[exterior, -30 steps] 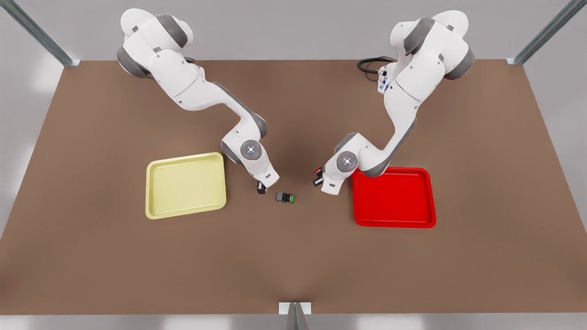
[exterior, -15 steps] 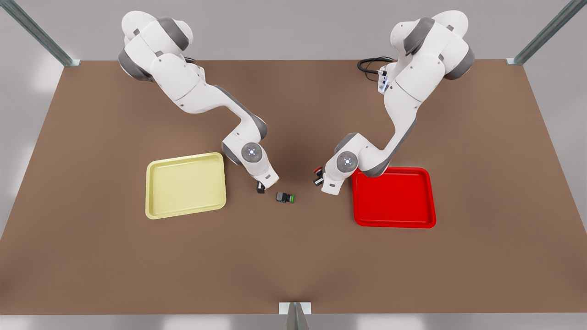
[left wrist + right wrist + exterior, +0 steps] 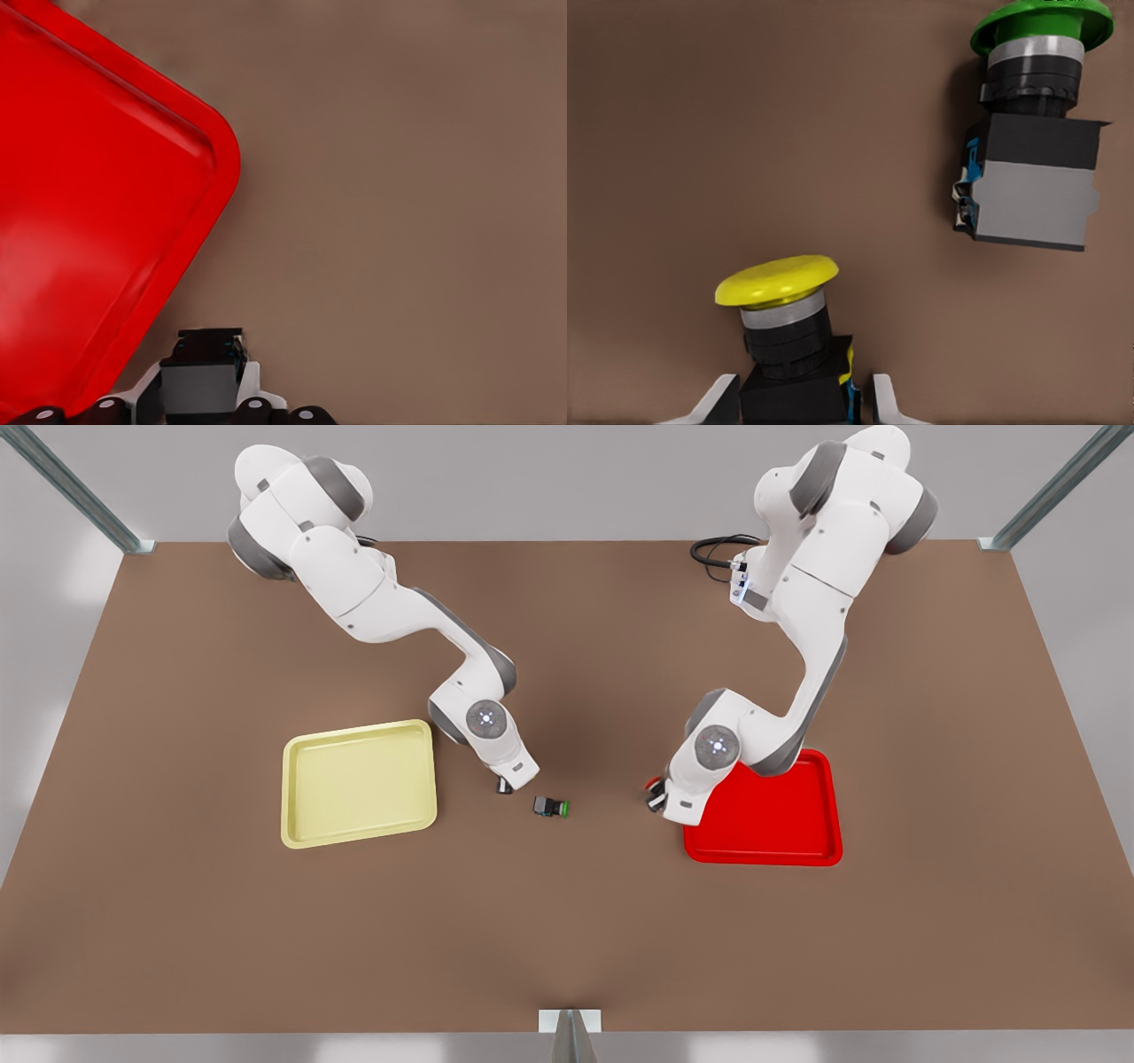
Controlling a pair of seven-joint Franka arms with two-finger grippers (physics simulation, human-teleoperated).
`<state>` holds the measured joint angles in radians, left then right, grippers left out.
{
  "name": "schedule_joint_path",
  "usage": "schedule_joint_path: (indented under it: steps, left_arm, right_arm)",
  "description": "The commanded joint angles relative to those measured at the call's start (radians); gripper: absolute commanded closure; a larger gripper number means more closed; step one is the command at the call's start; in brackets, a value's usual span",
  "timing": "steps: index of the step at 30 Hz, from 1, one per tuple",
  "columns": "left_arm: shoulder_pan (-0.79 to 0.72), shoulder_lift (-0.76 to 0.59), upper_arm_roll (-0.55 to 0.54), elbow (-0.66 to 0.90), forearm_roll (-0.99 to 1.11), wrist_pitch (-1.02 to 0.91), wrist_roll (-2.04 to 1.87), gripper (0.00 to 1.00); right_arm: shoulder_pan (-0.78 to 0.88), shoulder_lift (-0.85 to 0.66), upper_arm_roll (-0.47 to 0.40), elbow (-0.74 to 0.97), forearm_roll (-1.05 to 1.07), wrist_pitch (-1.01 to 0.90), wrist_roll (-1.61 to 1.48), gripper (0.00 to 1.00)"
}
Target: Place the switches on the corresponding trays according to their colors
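Note:
My left gripper is the one at the front view's right; it is shut on the red switch, whose dark body sits between the fingers just off the corner of the red tray. Near the table's middle, my right gripper is shut on the yellow switch, a short way from the pale yellow tray. The green switch lies on its side on the brown table between the two grippers.
Metal frame posts stand at the table's far corners, and a bracket sits at the middle of the near edge. A black cable loops behind the arm at the front view's right.
The left gripper has carried the red switch toward the front view's right, up to the red tray's corner. The right gripper has barely shifted, and the green switch has stayed put.

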<state>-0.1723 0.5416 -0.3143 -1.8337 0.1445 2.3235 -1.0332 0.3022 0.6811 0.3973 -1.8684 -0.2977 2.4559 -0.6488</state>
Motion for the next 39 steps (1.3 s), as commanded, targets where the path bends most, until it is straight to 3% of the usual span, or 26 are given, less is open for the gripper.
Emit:
schedule_joint_path:
  steps: [1,8,10,11,12,13,18,22,25,26,28,31,32,37,39]
  left_arm:
    - [-0.001,-0.009,0.007,-0.004,-0.062,-0.004,0.027,0.46]
    - [-0.001,-0.045,0.260,-0.122,-0.075,-0.016,0.482,0.46]
    - [-0.001,-0.052,0.307,-0.183,-0.075,-0.016,0.581,0.46]
    - [-0.001,-0.055,0.308,-0.206,-0.075,-0.021,0.616,0.42]
    - [-0.001,-0.060,0.328,-0.222,-0.075,-0.019,0.645,0.15]
    - [-0.001,-0.063,0.328,-0.220,-0.077,-0.029,0.645,0.00]
    - [-0.001,-0.152,0.313,-0.199,-0.112,-0.096,0.650,0.00]
    - [-0.001,-0.250,0.225,-0.072,-0.129,-0.207,0.650,0.00]
    - [0.010,-0.299,0.175,0.116,-0.140,-0.377,0.702,0.00]
    - [0.010,-0.324,0.187,0.175,-0.154,-0.489,0.792,0.00]
    - [0.011,-0.357,0.314,0.318,-0.217,-0.749,1.028,0.00]
    - [0.054,-0.344,0.310,0.493,-0.204,-0.940,1.042,0.00]
    - [0.054,-0.344,0.310,0.496,-0.204,-0.946,1.042,0.00]
    - [0.054,-0.322,0.308,0.541,-0.186,-0.974,1.038,0.00]
    - [0.054,-0.319,0.307,0.545,-0.190,-0.981,1.029,0.00]
  right_arm:
    - [0.000,0.000,0.000,0.000,0.000,0.000,0.000,0.55]
    - [-0.008,-0.003,0.000,0.005,0.000,-0.005,-0.011,0.57]
    - [-0.012,-0.034,0.002,0.035,0.002,-0.103,-0.009,0.57]
    - [-0.012,-0.043,0.002,0.034,0.003,-0.115,0.000,0.56]
    - [-0.014,-0.063,0.002,0.026,0.009,-0.120,0.003,0.56]
    - [-0.015,-0.071,0.002,0.026,0.011,-0.135,0.005,0.55]
    - [-0.121,-0.098,0.009,0.038,0.014,-0.163,-0.020,0.54]
    - [-0.268,-0.166,0.009,-0.003,0.015,-0.215,-0.173,0.54]
    - [-0.354,-0.229,0.009,-0.103,0.015,-0.173,-0.265,0.54]
    - [-0.365,-0.235,0.009,-0.113,0.015,-0.170,-0.282,0.54]
    - [-0.417,-0.252,0.009,-0.153,0.014,-0.150,-0.311,0.54]
    - [-0.502,-0.301,0.009,-0.248,0.014,-0.087,-0.379,0.54]
    - [-0.503,-0.327,0.009,-0.256,0.014,-0.101,-0.377,0.00]
    - [-0.508,-0.342,0.009,-0.250,0.014,-0.123,-0.396,0.00]
    - [-0.505,-0.423,0.011,-0.199,0.081,-0.253,-0.377,0.00]
